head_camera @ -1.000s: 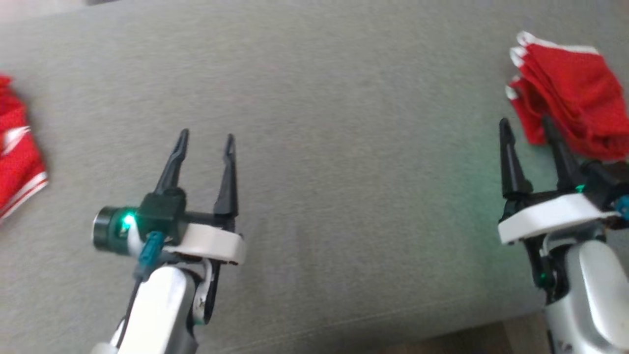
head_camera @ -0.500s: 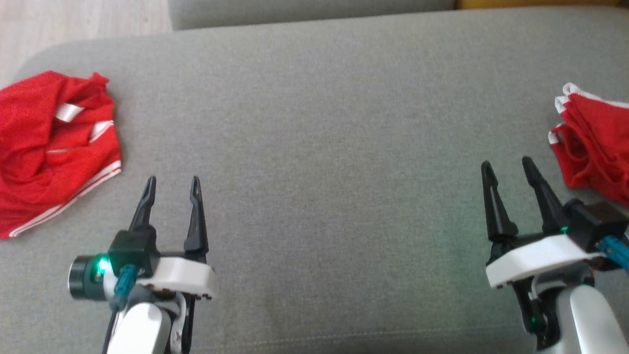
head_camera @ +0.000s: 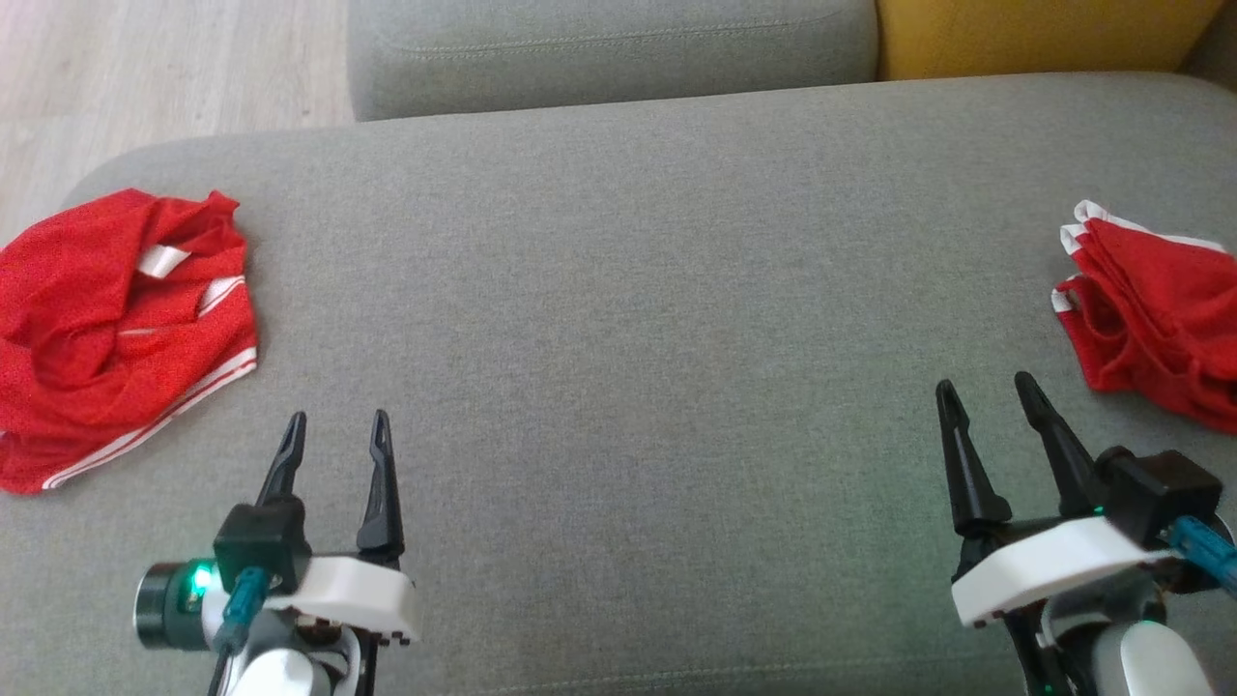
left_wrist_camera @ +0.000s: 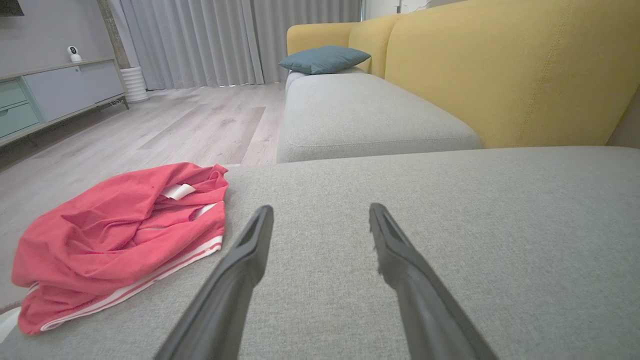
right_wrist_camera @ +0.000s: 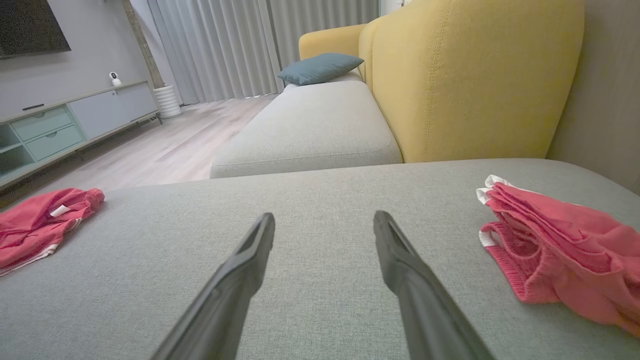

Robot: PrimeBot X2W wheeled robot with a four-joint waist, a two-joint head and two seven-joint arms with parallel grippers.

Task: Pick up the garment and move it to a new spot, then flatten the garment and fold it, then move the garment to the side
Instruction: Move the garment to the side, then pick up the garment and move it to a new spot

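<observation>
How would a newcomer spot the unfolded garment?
On the grey cushion, go to its left end, by the wood floor. The garment there is a loose red heap with white stripes showing; the red pile at the right end is folded.

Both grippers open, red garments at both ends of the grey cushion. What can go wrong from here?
1. The crumpled red garment with white stripes lies at the grey cushion's left edge; a weak pinch by the left gripper might push it onto the wood floor.
2. It is bunched, so one layer may get caught.
3. The right gripper sits near the folded red garment and may disturb it.
</observation>
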